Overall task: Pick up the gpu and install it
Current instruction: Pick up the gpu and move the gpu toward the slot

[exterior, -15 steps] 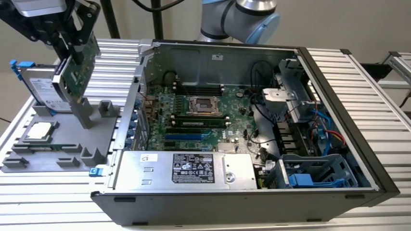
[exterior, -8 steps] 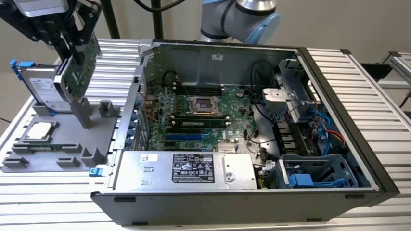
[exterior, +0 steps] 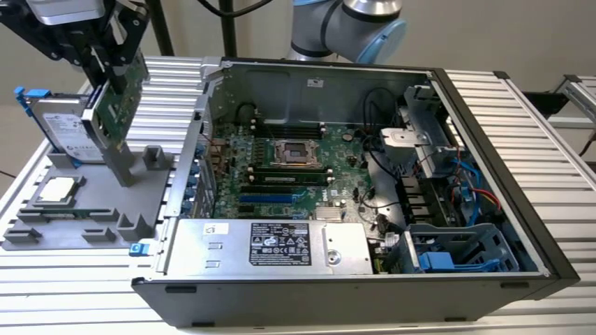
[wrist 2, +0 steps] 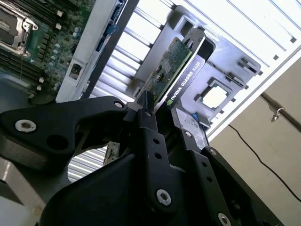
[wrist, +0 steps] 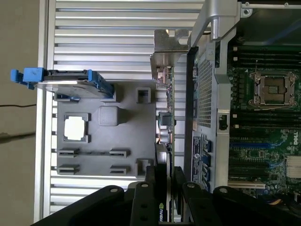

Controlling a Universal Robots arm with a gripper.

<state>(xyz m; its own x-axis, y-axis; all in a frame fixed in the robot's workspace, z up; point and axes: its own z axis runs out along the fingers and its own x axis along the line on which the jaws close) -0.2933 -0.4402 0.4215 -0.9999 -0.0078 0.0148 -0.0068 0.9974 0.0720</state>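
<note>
Open computer case (exterior: pixel 279 87) lay on the slatted table (exterior: pixel 521 98), motherboard exposed. Grey holder tray (exterior: pixel 56 234) sat beside it at the exterior view's left. Gripper (exterior: pixel 112 66) was clamped on the gpu (exterior: pixel 119 112), held on edge over that tray, outside the case. Hard drive (exterior: pixel 65 129) stood just beside the card. CPU chip (exterior: pixel 58 188) lay in a tray pocket.

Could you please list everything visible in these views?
gpu: one, green board, silver bracket, upright in the gripper over the tray.
hard drive: one, silver with blue clips, on edge in the tray.
CPU chip: one, silver, flat in the tray.
tray: one, grey, on the table beside the case.
computer case: one, black, open, on the table.
motherboard: one, green, inside the case.
table: one, silver slats.
gripper: one, black, shut on the gpu.
arm: one, grey and blue, behind the case.
</note>
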